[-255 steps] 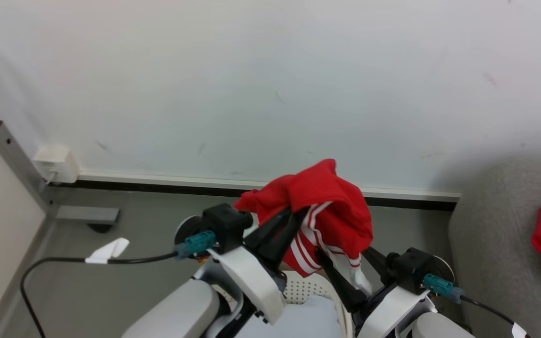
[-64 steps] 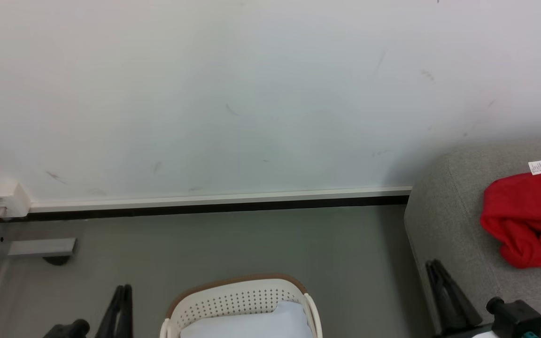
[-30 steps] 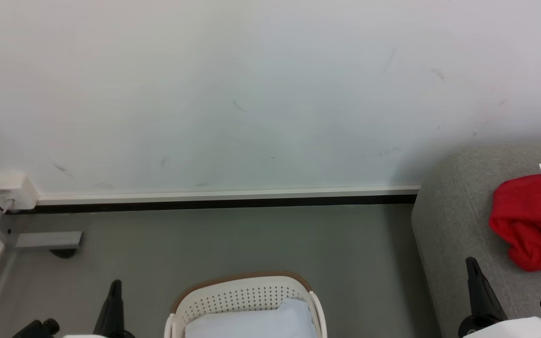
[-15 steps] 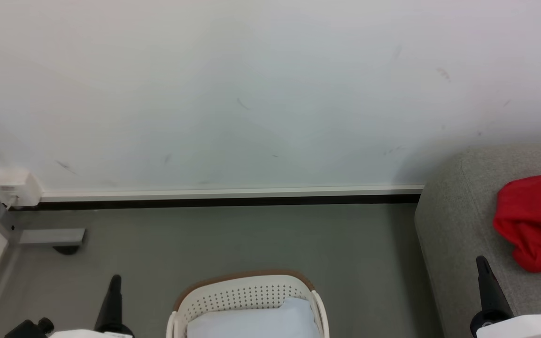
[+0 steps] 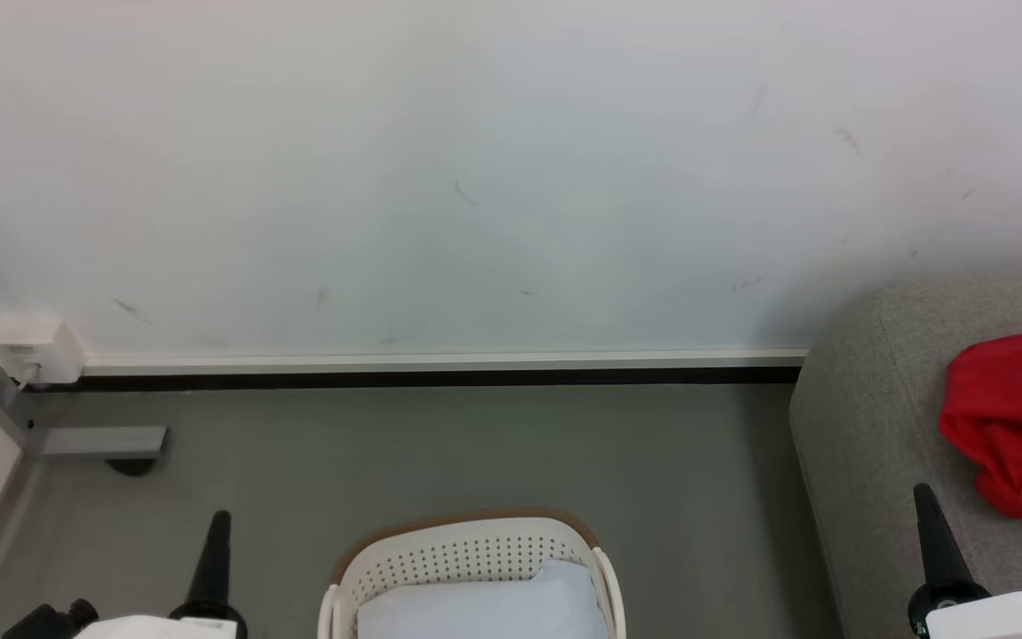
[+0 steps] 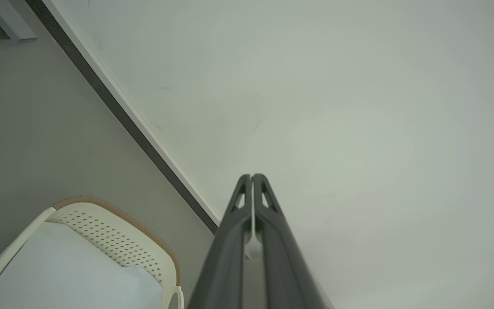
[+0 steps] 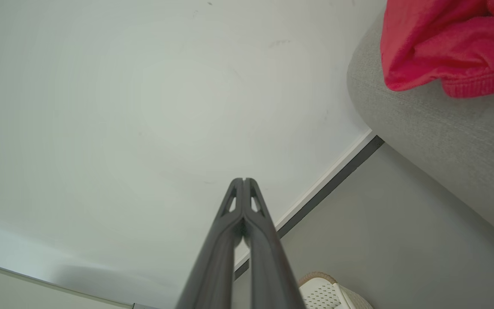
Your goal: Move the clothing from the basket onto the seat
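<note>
Red clothing [image 5: 1012,417] on the seat [image 5: 866,426]; left claw [image 6: 251,176] and right claw [image 7: 243,180] each fingers-together (empty), basket [image 5: 467,550] between.

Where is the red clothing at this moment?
In the head view, the clothing lies at the right edge on the grey seat, right of the basket.

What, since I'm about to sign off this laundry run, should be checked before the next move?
1. Left gripper shut and empty: ok.
2. Right gripper shut and empty: ok.
3. Bright red fabric clothing lying on the light grey upholstered seat: ok.
4. White perforated plastic basket free of red fabric: cannot tell; its near part is out of frame, a pale bluish pad shows inside.
</note>
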